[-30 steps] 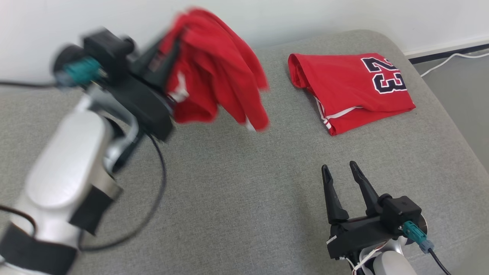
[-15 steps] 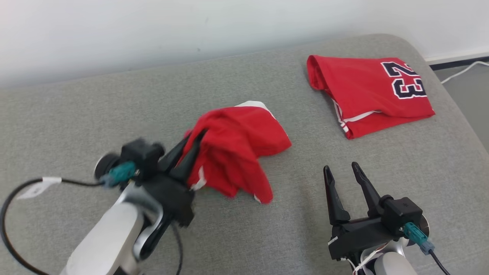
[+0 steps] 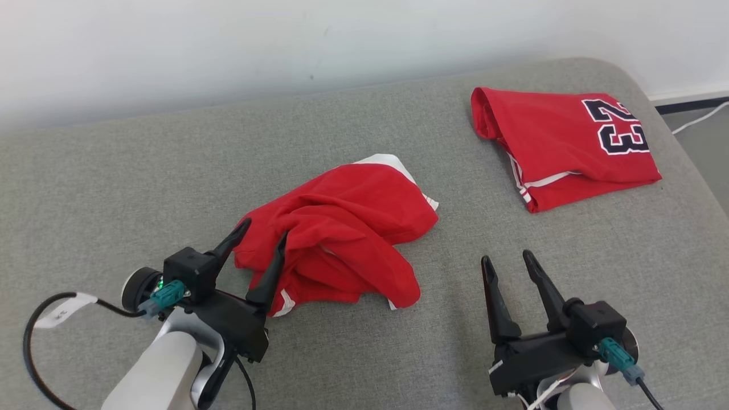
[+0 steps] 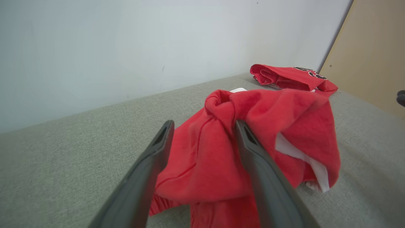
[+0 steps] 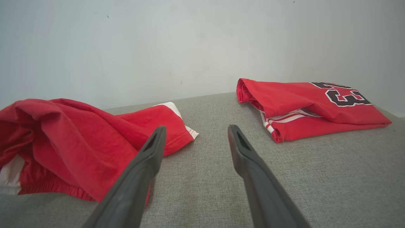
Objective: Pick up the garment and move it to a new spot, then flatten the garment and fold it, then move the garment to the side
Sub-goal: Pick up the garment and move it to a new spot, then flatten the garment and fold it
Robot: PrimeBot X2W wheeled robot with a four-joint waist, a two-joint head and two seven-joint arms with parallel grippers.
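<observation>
The garment [image 3: 347, 228], a crumpled red piece with white trim, lies in a heap on the grey padded surface [image 3: 398, 341] near the middle. My left gripper [image 3: 265, 229] is open at the heap's near-left edge. In the left wrist view a fold of the garment [image 4: 269, 120] lies loosely between the spread fingers of that gripper [image 4: 204, 123] and extends behind the right finger. My right gripper [image 3: 506, 256] stands open at the lower right, nothing between its fingers. The right wrist view has this gripper [image 5: 196, 127] over bare surface, the garment [image 5: 79, 133] to its left.
A folded red jersey [image 3: 564, 148] with the number 23 lies at the far right of the surface, also in the wrist views [image 4: 284, 76] [image 5: 303, 104]. A pale wall runs behind. Beyond the right edge is floor with a white cable [image 3: 700, 117].
The left arm came down from high at the back left with the garment, laid it on the surface, and its gripper opened. The right arm stayed put.
</observation>
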